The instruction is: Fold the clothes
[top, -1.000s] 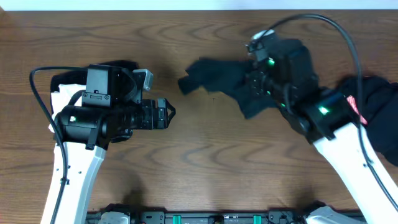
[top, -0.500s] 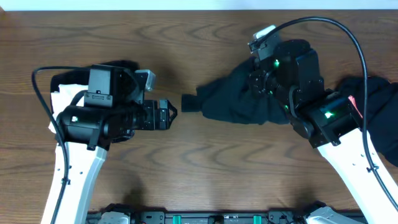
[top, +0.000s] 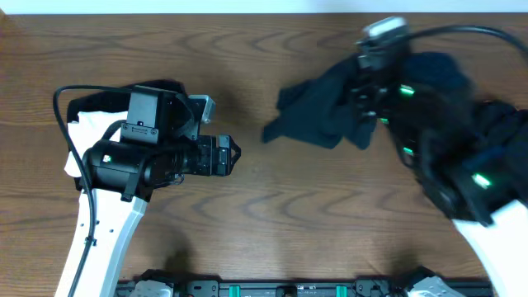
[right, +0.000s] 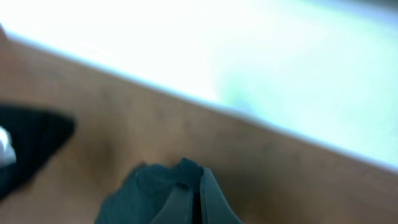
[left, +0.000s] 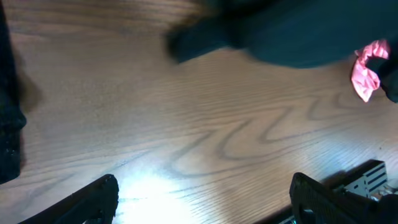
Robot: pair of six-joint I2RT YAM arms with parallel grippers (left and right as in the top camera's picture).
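Observation:
A black T-shirt (top: 318,115), one of the clothes, hangs bunched above the table's middle-right. In the right wrist view my right gripper (right: 198,186) is shut on a fold of this shirt (right: 146,196). From overhead the raised right arm (top: 412,107) covers that grip. My left gripper (top: 231,155) is open at the table's centre-left, pointing at the shirt and well apart from it. Between its fingers (left: 93,202) there is only bare wood, and the shirt (left: 292,34) shows further ahead.
A white garment (top: 82,136) lies over a black one (top: 95,103) under the left arm. More dark clothes (top: 507,124) are piled at the right edge, and a pink scrap (left: 367,68) shows beside them. The table's far edge (right: 205,102) is close behind the right gripper.
The right arm has risen and swung toward the back right, carrying the black shirt up off the wood. The left arm has edged slightly right, still open.

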